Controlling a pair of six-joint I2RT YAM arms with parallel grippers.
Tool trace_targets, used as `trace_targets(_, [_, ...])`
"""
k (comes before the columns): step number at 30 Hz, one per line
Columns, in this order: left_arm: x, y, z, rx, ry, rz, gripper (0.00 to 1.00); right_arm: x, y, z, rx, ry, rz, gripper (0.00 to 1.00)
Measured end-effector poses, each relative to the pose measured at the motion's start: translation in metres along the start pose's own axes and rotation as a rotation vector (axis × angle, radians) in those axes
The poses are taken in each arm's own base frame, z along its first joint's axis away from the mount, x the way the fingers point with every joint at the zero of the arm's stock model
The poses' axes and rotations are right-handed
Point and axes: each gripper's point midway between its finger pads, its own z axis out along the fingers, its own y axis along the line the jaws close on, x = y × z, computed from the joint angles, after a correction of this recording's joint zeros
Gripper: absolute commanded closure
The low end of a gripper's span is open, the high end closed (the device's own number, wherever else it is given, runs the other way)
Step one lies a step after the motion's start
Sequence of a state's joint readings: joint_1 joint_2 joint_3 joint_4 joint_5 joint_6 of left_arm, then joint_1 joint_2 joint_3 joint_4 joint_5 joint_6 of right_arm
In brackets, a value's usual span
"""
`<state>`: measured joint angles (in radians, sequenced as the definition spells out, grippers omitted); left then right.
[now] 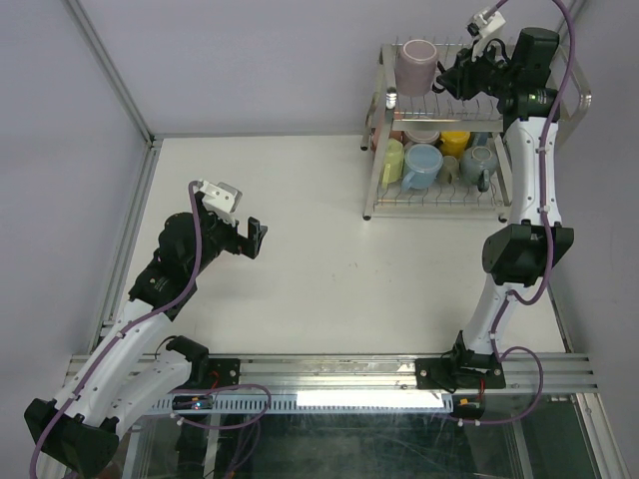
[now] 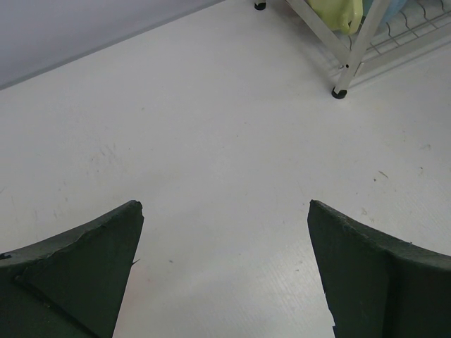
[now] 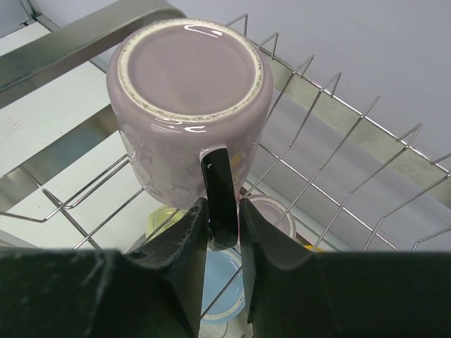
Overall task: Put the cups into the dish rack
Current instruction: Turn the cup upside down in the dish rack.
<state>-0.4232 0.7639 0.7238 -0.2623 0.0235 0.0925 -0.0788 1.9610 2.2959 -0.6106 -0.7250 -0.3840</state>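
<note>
Both arms [image 1: 130, 339] are white with black joints (purple cables [image 1: 197, 249] alongside).

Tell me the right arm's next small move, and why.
Probably open the jaws and release. The mug stands upside down on the rack's upper shelf, apparently resting on the wires, while the right gripper is shut on its handle. Whether the rim sits fully on the wires is hidden, so release slowly.

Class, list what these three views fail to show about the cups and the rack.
1. Mauve mug mouth: right wrist view, faces down, hidden by its own body.
2. Lower-shelf cups: top view, partly covered by upper shelf and each other; count unclear.
3. Dish rack: left wrist view, cut off by the top edge.
</note>
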Motion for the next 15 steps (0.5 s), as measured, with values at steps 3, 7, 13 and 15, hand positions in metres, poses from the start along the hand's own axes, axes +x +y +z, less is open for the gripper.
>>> trace_targets(3, [0.0,0.0,0.0,0.0,0.0,0.0,0.01,0.0,0.002,0.0,-0.01,-0.002,0.002,0.66])
trace_targets(7, [0.0,0.0,0.0,-0.001,0.0,0.0,0.01,-0.001,0.005,-0.001,-0.022,-0.01,0.011,0.55])
trace_targets(13, [0.0,0.002,0.0,-0.006,0.0,-0.001,0.01,-0.022,0.012,-0.016,-0.025,-0.056,0.004,0.43])
trace_targets(15, [0.0,0.002,0.0,-0.007,0.0,-0.001,0.01,-0.033,0.014,-0.024,-0.021,-0.077,-0.007,0.4])
